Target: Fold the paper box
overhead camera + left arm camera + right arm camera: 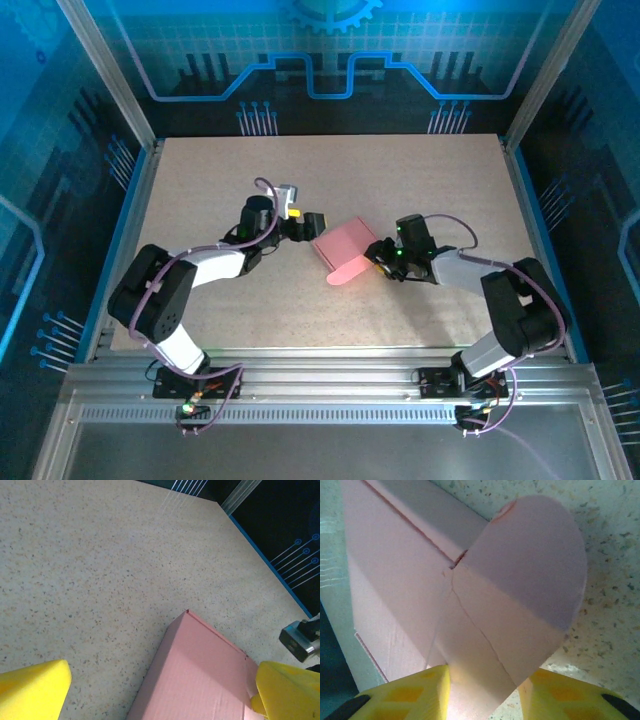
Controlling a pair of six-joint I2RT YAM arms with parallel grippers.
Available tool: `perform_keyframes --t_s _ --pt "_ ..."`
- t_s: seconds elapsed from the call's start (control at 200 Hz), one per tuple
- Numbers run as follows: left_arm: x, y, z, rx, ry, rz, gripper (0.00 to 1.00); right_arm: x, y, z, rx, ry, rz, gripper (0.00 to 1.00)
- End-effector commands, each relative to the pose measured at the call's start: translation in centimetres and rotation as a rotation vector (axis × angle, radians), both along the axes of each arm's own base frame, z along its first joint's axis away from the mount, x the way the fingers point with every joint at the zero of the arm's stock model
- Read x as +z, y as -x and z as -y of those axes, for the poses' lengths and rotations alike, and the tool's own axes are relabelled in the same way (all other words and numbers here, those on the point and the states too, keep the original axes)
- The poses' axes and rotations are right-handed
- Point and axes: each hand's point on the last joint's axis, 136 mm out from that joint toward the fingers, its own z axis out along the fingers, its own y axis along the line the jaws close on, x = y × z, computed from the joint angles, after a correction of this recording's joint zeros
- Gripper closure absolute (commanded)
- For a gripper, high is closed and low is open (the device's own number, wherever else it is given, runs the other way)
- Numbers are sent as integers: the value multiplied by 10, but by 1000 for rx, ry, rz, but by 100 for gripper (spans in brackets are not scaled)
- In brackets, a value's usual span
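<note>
Left gripper (316, 227) stood open at 10 o'clock of the box (345, 250); right gripper (377, 257) pinched its flap (530, 565) at 3 o'clock.

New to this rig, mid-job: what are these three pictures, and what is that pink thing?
Two robot arms are bolted at the near edge of a speckled table. One picture looks down from above and behind them; the other two come from a camera on each wrist, so the yellow shapes there are claw fingers. Between the arms lies the pink paper box, partly folded. The left claw stands open over one end of it. The right claw has the box's rounded flap between its fingers; whether it grips yet is unclear.
</note>
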Motion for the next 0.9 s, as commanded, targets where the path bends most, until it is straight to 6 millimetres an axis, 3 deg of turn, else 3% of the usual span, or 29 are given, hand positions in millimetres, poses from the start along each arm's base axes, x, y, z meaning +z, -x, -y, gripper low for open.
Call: perform_keyframes --t_s 0.0,0.11,0.2,0.33,0.395,0.47,0.595,0.69,0.77,0.895 --pt "9 5 -4 -7 -37 83 3 3 -4 -1 4 3 -16 60" --pt "3 12 -13 7 -74 104 1 14 -5 1 26 29 11 55" --pt "0 17 -24 62 -70 77 1 24 0 11 33 90 39 39" --pt "-6 30 -33 142 6 -56 1 28 17 45 14 245 27 15" --pt "-10 40 -32 160 10 -94 1 34 18 61 22 309 50 8" --pt "-12 52 -26 145 -48 -64 1 46 8 71 55 333 104 7" --pt "-17 54 -28 173 -55 -99 1 65 -26 46 215 218 151 8" --pt "-14 45 -24 189 -51 -128 8 60 -41 29 233 133 142 11" --pt "-18 30 -16 159 -108 -198 14 52 -44 24 201 88 122 12" --pt "-25 21 20 -61 -149 -288 15 51 -39 28 157 79 138 12"
